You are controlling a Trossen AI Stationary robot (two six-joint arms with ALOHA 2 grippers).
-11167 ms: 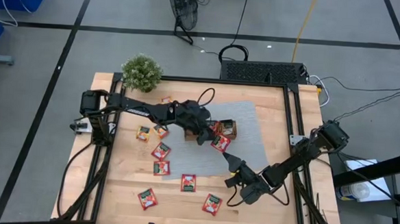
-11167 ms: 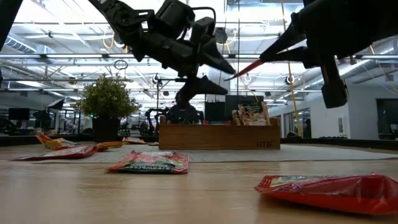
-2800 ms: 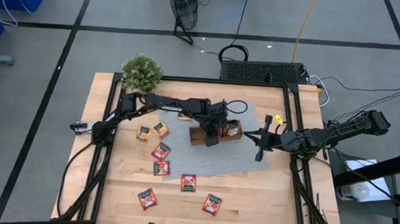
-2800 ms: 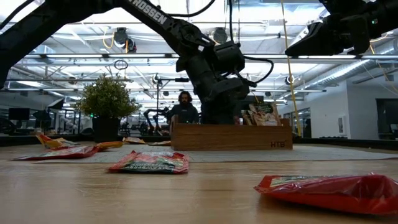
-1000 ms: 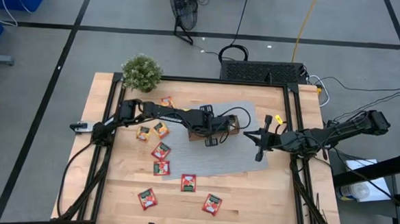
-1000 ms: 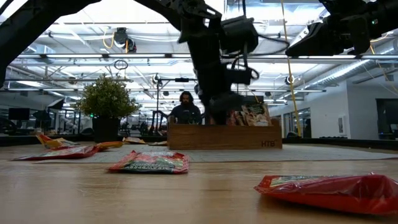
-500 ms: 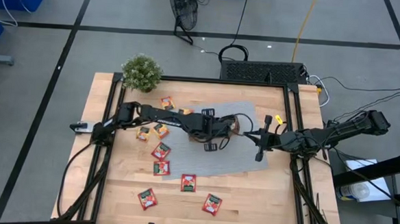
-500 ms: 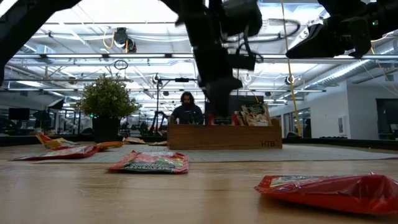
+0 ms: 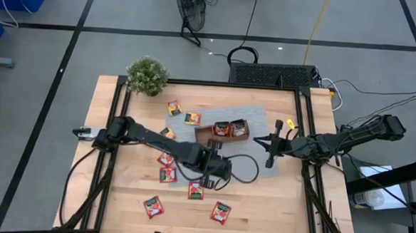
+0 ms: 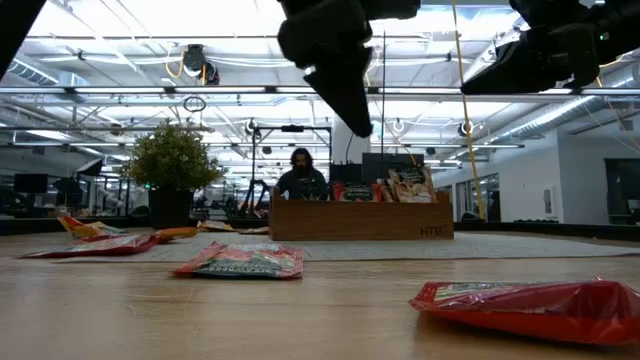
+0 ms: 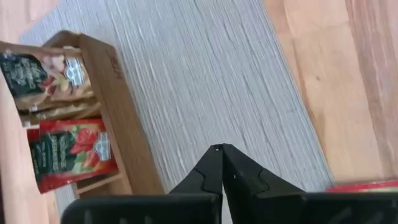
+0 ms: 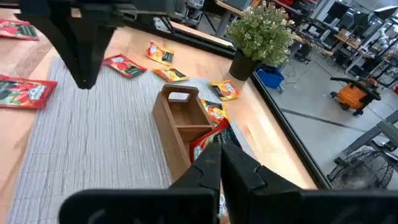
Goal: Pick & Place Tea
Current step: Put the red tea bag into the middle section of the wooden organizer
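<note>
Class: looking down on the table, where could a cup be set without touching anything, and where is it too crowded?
Free: bare wood right of the grey mat, up to the right gripper. Crowded: the left half, where red sachets lie scattered, the left gripper hovers above them.

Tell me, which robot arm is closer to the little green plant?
The left. Its gripper hangs over the mat's front edge, well in front of the plant. The right gripper waits farther off, past the wooden tray.

My two arms are matte black, built of slim jointed segments with a black cable looping off each, ending in dark wedge-shaped fingers (image 11: 208, 174) tapering to blunt tips.
</note>
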